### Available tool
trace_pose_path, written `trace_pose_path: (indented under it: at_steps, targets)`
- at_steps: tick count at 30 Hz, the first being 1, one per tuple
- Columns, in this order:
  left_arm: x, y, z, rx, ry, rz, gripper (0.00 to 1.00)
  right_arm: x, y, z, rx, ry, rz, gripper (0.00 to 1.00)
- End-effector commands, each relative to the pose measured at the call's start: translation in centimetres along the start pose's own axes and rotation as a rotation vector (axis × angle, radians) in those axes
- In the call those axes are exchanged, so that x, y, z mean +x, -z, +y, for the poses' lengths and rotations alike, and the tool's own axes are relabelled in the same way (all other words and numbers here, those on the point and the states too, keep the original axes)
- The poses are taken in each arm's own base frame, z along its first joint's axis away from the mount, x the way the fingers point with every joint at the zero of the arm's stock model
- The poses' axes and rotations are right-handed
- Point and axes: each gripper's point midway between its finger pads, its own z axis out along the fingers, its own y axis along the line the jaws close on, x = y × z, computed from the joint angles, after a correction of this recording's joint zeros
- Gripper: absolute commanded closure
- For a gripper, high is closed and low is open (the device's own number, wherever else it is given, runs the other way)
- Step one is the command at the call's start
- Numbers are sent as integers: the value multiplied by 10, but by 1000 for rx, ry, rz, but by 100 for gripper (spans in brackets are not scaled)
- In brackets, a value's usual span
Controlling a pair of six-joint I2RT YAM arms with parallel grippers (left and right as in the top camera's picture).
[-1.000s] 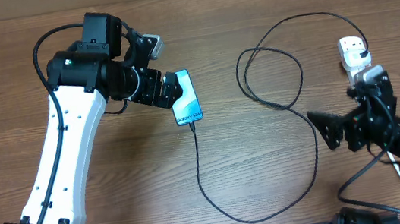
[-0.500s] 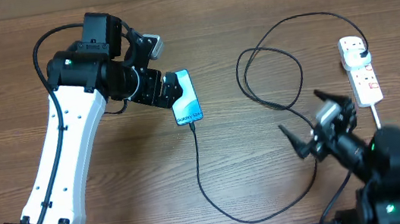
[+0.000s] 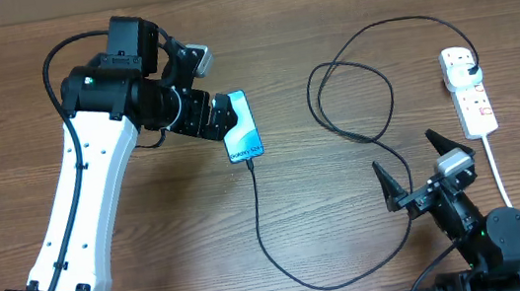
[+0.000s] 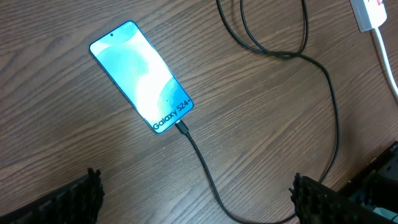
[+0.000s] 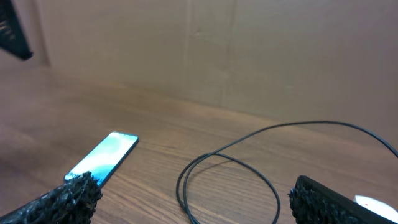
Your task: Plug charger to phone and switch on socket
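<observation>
Lying flat, phone (image 3: 247, 133) sits just beside left end effector (image 3: 215, 117).

**Wooden table, three things lying on it**

You have a brown wood-grain table (image 3: 324, 18). The phone (image 3: 244, 139) lies flat left of centre, screen lit. The charger (image 3: 255, 216) meets its near short edge, then loops across the boards to the socket (image 3: 470, 100) (far right, white cord (image 3: 494, 161) trailing toward the near edge).
</observation>
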Motion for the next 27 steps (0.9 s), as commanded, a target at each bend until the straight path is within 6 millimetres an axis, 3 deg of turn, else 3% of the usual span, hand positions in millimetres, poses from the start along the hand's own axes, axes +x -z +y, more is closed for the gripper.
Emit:
trace_pose_path:
  at_steps: [1, 4, 11, 16, 21, 27]
  targets:
    - [-2, 2, -2, 1, 2, -8, 0, 3, 2, -10, 74, -114, -26, 0]
    - [-2, 2, -2, 1, 2, -8, 0, 4, 4, -14, 106, -180, -65, 0]
    - [-2, 2, -2, 1, 2, -8, 0, -10, 7, -14, 101, -125, -235, 0]
    - [-2, 2, -2, 1, 2, -8, 0, 4, 4, -15, 109, -152, -195, 0]
    - [-2, 2, -2, 1, 2, -8, 0, 38, -1, -12, 107, -203, -61, 0]
    - [-2, 2, -2, 1, 2, -8, 0, 39, -1, -14, 120, -205, -58, 0]
